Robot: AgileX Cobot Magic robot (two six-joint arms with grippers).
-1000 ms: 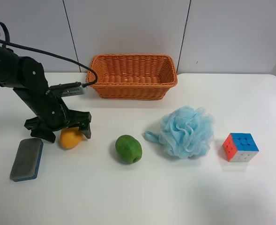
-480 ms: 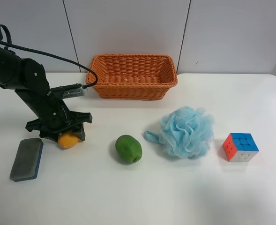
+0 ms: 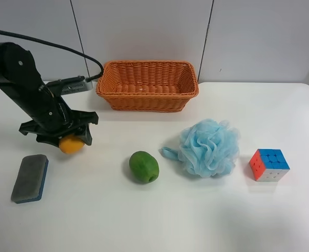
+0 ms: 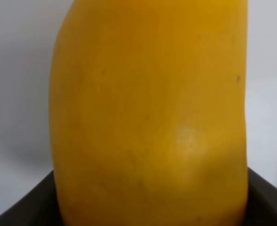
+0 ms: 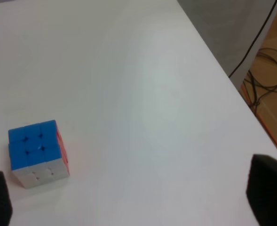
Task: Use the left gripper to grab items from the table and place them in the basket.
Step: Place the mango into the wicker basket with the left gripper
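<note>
Mango (image 3: 71, 145), held fast in your left gripper (image 3: 64, 138) with its claws closed round it, seems to hang just above the table (image 3: 144, 220) near the sponge (image 3: 30, 178), well short of the basket (image 3: 146, 102); you are mid-carry, so next raise it over the rim, then release inside.

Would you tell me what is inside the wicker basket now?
The basket shows only its bare woven floor and inner walls; no item is visible. Its near wall hides a strip of floor behind it.

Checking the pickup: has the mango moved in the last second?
Yes. The mango, in the left gripper, shifted up the exterior view, away from the green fruit.
</note>
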